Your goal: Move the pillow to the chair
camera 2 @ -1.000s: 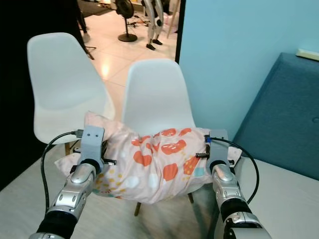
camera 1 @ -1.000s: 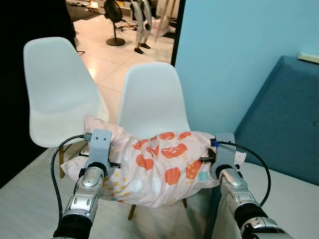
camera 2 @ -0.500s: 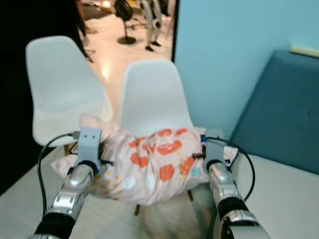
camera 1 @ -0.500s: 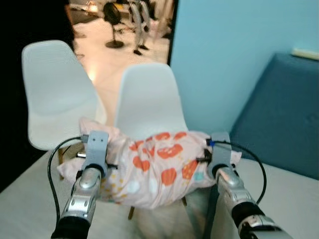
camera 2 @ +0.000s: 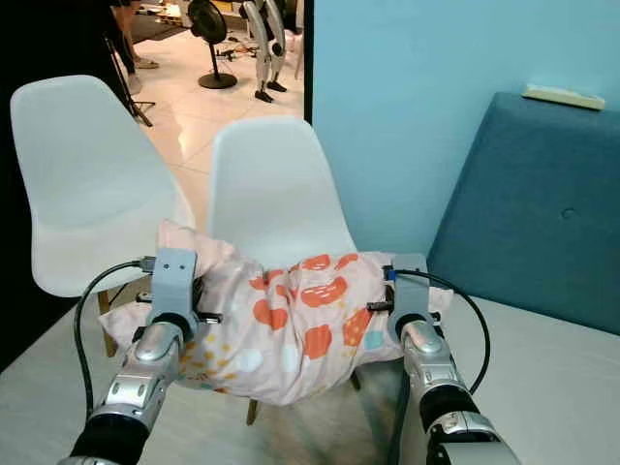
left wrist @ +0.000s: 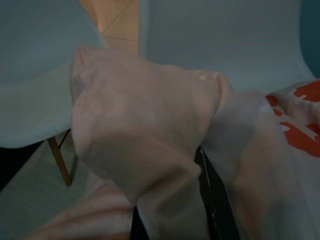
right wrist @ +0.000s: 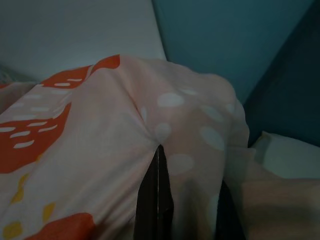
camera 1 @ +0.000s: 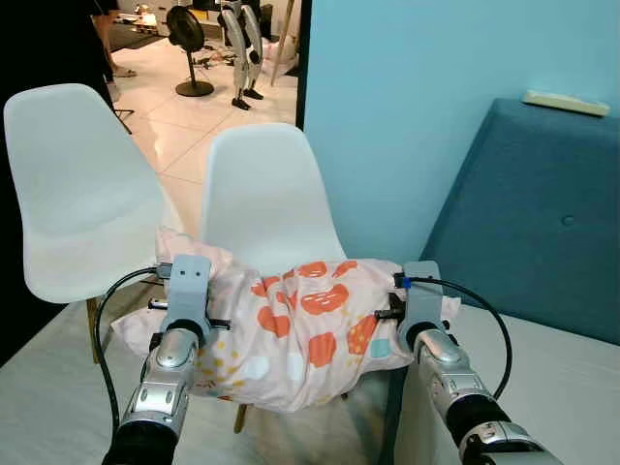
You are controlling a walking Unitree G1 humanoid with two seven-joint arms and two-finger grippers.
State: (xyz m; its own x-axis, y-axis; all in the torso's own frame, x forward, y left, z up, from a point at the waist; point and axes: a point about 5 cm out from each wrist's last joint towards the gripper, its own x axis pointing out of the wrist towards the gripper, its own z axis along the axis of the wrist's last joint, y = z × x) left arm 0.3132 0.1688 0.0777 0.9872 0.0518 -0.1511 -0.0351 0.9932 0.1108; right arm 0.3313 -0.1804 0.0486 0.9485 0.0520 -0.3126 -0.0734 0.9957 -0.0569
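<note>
Still clamped between both pincers, pillow (camera 1: 300, 329) lies crosswise before chair (camera 1: 262, 199).

Both silver arms reach forward, left gripper (camera 1: 194, 308) and right gripper (camera 1: 412, 312) level, jaws clamped shut.

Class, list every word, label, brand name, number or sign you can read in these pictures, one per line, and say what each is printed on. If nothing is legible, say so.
None: no readable text, number or sign in any view.
The pillow carries only a printed pattern of orange shapes and dots, no lettering.
The two white chairs are unmarked.
The left gripper and right gripper housings are plain grey, with no legible label.
</note>
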